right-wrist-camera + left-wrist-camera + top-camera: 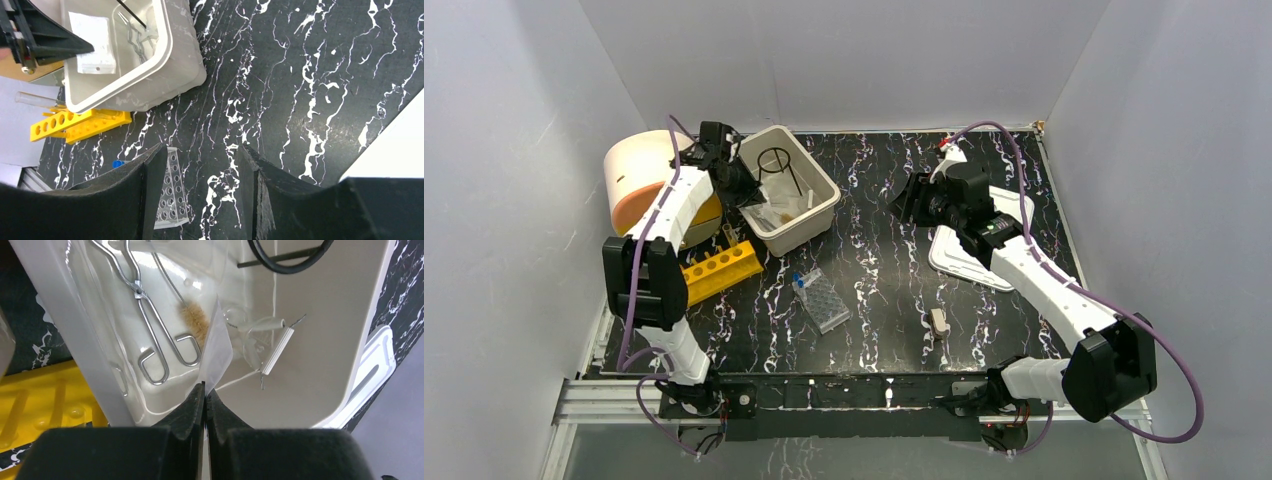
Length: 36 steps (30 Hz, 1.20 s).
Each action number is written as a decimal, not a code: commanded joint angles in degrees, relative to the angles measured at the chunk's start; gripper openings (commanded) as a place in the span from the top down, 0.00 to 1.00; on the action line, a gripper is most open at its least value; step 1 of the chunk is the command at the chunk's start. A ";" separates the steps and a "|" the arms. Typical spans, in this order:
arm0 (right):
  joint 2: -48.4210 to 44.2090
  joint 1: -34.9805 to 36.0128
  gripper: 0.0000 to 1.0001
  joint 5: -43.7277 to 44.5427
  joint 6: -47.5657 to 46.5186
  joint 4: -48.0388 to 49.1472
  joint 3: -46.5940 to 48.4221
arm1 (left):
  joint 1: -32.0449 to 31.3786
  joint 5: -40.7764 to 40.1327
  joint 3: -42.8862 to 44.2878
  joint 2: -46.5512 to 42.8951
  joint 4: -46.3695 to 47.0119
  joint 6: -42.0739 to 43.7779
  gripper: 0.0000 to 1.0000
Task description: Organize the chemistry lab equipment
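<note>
Left arm [669,205] reaches forward, left fingers [192,405] pinched together; right arm [1034,270] extends, right fingers [150,170] apart.

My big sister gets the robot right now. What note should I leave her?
Left gripper: jaws shut on a thin clear packet, over the beige tub.
Right gripper: open, empty, above the table.
Done, in the tub: metal tongs, brush, white triangle, black wire stand.
To do, on the table: yellow tube rack, clear well tray, small tan piece. The packet also needs dropping in.
</note>
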 commanded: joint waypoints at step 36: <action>32.58 -9.05 0.34 18.97 -4.19 -27.55 20.32 | -5.45 18.32 5.28 -20.76 7.34 9.98 0.40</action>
